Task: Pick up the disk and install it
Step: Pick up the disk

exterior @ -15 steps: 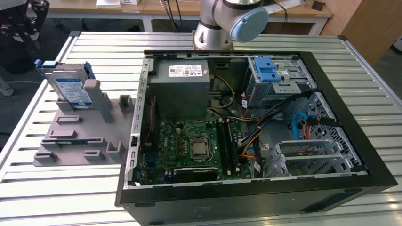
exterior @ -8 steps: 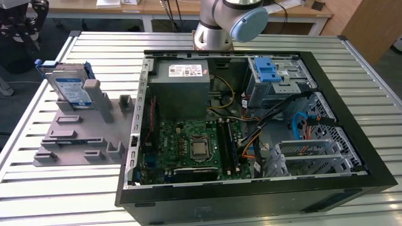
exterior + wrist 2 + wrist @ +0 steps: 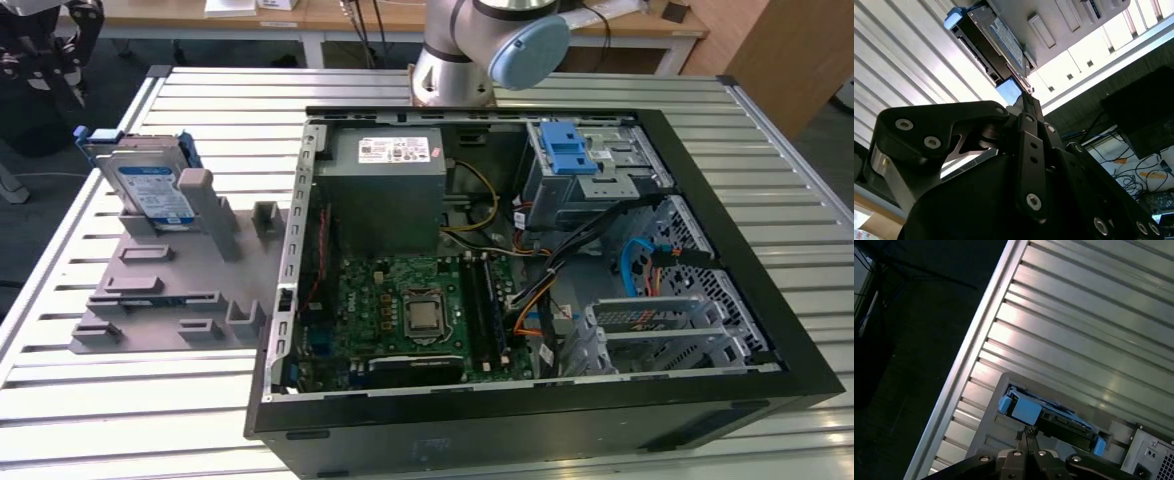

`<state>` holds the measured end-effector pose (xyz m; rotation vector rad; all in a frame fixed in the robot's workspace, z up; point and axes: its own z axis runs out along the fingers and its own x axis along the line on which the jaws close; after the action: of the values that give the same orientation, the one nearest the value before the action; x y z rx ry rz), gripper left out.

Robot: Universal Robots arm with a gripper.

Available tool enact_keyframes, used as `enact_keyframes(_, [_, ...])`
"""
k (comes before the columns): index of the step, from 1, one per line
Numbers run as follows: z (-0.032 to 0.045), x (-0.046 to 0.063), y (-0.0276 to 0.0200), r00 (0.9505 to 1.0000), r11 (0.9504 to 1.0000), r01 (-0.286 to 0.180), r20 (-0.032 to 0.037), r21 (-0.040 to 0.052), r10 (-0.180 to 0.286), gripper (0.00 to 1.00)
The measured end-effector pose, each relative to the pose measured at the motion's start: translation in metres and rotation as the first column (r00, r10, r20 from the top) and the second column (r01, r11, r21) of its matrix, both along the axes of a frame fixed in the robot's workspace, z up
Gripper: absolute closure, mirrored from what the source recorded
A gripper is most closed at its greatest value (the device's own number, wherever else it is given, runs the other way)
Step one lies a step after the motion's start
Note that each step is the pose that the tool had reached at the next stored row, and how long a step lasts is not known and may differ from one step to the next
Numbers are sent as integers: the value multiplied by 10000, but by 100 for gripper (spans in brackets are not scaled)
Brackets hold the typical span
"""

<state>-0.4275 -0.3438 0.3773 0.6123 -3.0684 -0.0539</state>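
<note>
The slatted table (image 3: 80, 400) carried the open computer case (image 3: 534, 432) across the exterior view's centre and right; at that view's upper left a grey fixture (image 3: 154, 300) held the disk (image 3: 144, 188) on edge. My gripper (image 3: 1024, 433) hung clenched on nothing, clear of it. I judged one risk here: fingers arriving shut could topple the disk

disk (image 3: 144, 185): flat silver hard drive with a white-and-blue label and blue carrier rails round its edges, upper left of the exterior view. it stands on edge, leaning slightly, slotted into a grey holder (image 3: 174, 270) on the ribbed table (image 3: 80, 400). in both wrist views its dark narrow edge and blue rail ends face the camera.
</note>
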Motion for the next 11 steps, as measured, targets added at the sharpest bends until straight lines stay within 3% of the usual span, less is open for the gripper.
enact_keyframes(6, [1,-2,0,9990,9990,-454,-2,-23,454,89])
enact_keyframes(11, [-1,-3,0,9947,9947,-1032,0,-32,1032,89])
